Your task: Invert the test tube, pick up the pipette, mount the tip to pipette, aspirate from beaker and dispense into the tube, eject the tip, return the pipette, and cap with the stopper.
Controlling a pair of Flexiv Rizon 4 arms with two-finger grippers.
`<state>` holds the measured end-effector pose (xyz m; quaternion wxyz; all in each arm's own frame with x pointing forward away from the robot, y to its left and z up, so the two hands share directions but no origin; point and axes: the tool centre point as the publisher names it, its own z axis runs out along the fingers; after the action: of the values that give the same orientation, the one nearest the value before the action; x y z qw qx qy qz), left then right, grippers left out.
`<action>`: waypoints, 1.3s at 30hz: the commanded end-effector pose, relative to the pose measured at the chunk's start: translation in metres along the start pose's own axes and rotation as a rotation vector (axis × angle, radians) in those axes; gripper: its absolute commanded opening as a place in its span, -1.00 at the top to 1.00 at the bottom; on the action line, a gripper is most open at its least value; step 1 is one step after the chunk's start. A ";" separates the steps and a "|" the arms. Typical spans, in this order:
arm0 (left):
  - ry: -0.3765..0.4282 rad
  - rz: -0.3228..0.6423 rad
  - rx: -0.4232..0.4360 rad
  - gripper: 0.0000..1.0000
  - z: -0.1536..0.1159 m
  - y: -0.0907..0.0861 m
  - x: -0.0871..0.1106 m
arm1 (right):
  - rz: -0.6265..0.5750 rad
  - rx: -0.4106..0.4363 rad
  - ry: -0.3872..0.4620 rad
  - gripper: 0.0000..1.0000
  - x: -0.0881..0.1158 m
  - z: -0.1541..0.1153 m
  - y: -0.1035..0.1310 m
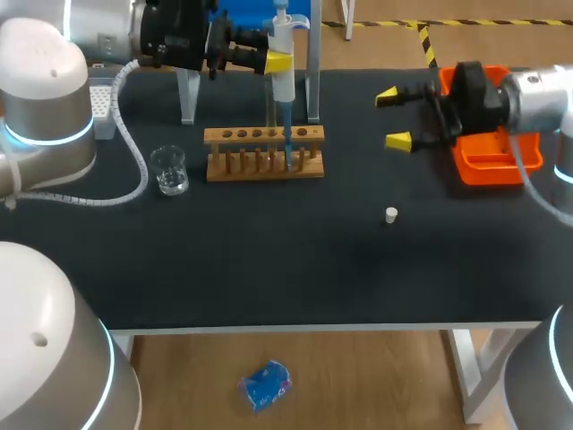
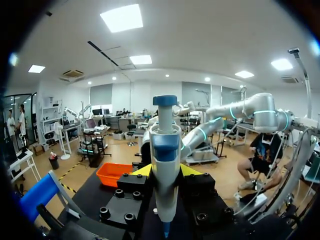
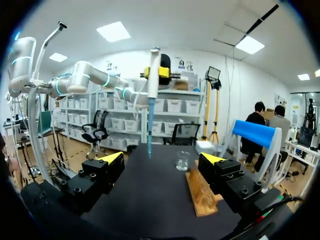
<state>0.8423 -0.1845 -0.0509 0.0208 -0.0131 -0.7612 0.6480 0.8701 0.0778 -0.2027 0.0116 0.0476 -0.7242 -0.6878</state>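
With your left claw (image 1: 276, 61) clamped on the pipette (image 1: 283, 85) and your right claw (image 1: 394, 117) apart, a drifting tip (image 1: 287, 134) could snag the rack (image 1: 264, 136).

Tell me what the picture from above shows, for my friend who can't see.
The left gripper holds a pipette upright, its blue tip down at the wooden rack. The right gripper hangs open by an orange tray; a glass beaker stands beside the rack, a white stopper nearer the front.
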 end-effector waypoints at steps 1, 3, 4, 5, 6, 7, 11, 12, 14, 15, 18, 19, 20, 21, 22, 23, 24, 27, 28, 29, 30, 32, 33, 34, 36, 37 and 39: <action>-0.002 0.001 0.000 1.00 -0.001 0.000 0.001 | -0.003 -0.059 0.010 -1.00 0.011 0.016 0.003; -0.002 0.001 0.000 1.00 -0.001 0.000 0.001 | 0.008 -0.074 0.030 -1.00 0.015 0.024 0.002; -0.002 0.001 0.000 1.00 -0.001 0.000 0.001 | 0.017 -0.077 0.037 -1.00 0.017 0.029 0.001; -0.002 0.001 0.000 1.00 -0.001 0.000 0.001 | 0.025 -0.081 0.042 -1.00 0.019 0.032 0.000; -0.002 0.001 0.000 1.00 -0.001 0.000 0.001 | 0.033 -0.085 0.044 -1.00 0.020 0.034 0.000; -0.002 0.001 0.000 1.00 -0.001 0.000 0.001 | 0.041 -0.086 0.049 -1.00 0.022 0.039 -0.001; -0.002 0.001 0.000 1.00 -0.001 0.000 0.001 | 0.058 -0.068 0.046 -1.00 0.025 0.048 -0.001; -0.002 0.001 0.000 1.00 -0.001 0.000 0.001 | 0.058 -0.068 0.046 -1.00 0.025 0.048 -0.001; -0.002 0.001 0.000 1.00 -0.001 0.000 0.001 | 0.058 -0.068 0.046 -1.00 0.025 0.048 -0.001; -0.002 0.001 0.000 1.00 -0.001 0.000 0.001 | 0.058 -0.068 0.046 -1.00 0.025 0.048 -0.001; -0.002 0.001 0.000 1.00 -0.001 0.000 0.001 | 0.058 -0.068 0.046 -1.00 0.025 0.048 -0.001; -0.002 0.001 0.000 1.00 -0.001 0.000 0.001 | 0.058 -0.068 0.046 -1.00 0.025 0.048 -0.001; -0.002 0.001 0.000 1.00 -0.001 0.000 0.001 | 0.058 -0.068 0.046 -1.00 0.025 0.048 -0.001; -0.002 0.001 0.000 1.00 -0.001 0.000 0.001 | 0.058 -0.068 0.046 -1.00 0.025 0.048 -0.001; -0.002 0.001 0.000 1.00 -0.001 0.000 0.001 | 0.058 -0.068 0.046 -1.00 0.025 0.048 -0.001; -0.002 0.001 0.000 1.00 -0.001 0.000 0.001 | 0.058 -0.068 0.046 -1.00 0.025 0.048 -0.001; -0.005 0.010 -0.008 1.00 -0.003 0.001 0.000 | 0.058 -0.068 0.046 -1.00 0.025 0.048 -0.001; -0.026 0.022 -0.001 1.00 -0.008 0.008 0.002 | 0.058 -0.068 0.046 -1.00 0.025 0.048 -0.001; -0.033 0.029 0.012 1.00 -0.009 0.011 0.003 | 0.058 -0.068 0.046 -1.00 0.025 0.048 -0.001; -0.033 0.030 0.008 1.00 -0.009 0.016 0.004 | 0.058 -0.068 0.046 -1.00 0.025 0.048 -0.001; -0.032 0.028 -0.016 1.00 -0.008 0.019 0.005 | 0.058 -0.068 0.046 -1.00 0.025 0.048 -0.001; -0.034 0.032 0.010 1.00 -0.006 0.026 0.007 | 0.058 -0.068 0.046 -1.00 0.025 0.048 -0.001; -0.034 0.032 0.013 1.00 -0.005 0.028 0.007 | 0.058 -0.068 0.046 -1.00 0.025 0.048 -0.001; -0.033 0.031 0.019 1.00 -0.003 0.032 0.007 | 0.058 -0.068 0.046 -1.00 0.025 0.048 -0.001; -0.030 0.027 0.033 1.00 0.001 0.037 0.007 | 0.058 -0.068 0.046 -1.00 0.025 0.048 -0.001; -0.028 0.025 0.035 1.00 0.003 0.039 0.007 | 0.058 -0.068 0.046 -1.00 0.025 0.048 -0.001; -0.026 0.025 0.034 1.00 0.007 0.042 0.006 | 0.058 -0.068 0.046 -1.00 0.025 0.048 -0.001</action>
<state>0.8348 -0.1779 -0.0866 0.0054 -0.0149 -0.7541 0.6566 0.8426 0.1225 -0.2073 0.0506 0.0427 -0.7005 -0.7106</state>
